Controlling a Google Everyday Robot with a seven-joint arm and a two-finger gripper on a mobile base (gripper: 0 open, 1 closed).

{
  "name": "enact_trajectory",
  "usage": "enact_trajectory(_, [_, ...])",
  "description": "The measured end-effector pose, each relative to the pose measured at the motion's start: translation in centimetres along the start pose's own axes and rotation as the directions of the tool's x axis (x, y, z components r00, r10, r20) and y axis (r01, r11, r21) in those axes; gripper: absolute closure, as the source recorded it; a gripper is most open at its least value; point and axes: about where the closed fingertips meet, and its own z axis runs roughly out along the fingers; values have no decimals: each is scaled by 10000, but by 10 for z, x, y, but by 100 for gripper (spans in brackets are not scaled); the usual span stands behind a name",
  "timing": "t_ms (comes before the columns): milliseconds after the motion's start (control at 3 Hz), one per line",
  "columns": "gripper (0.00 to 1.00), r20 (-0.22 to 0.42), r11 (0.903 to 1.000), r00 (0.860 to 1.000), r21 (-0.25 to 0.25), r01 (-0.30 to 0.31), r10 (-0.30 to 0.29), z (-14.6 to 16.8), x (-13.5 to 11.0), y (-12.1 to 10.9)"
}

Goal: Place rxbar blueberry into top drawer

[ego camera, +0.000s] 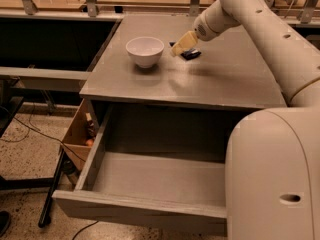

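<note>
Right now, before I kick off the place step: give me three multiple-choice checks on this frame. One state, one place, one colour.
1. The top drawer is: A shut; B pulled open with nothing in it; C open with the bar inside.
2. The rxbar blueberry lies: A in the drawer; B on the cabinet top, right of the bowl; C inside the bowl.
3. The bowl is: A blue; B grey; C white.

Answers:
1 B: the drawer's bare floor shows.
2 B: the dark wrapper lies on the top, with the gripper at its left end.
3 C: it is plainly white against the grey top.
</note>
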Motion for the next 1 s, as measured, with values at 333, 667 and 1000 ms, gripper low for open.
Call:
enact_trajectory(333, [0,-489,9983,9975,303,-494,508,23,18,-5])
enact_trajectory(667, [0,-915,9951,9914,406,-905,939,40,33,-5])
enact_trajectory(1000, [18,-1142,9937,9872,310,-1080,1109,51,41,-2])
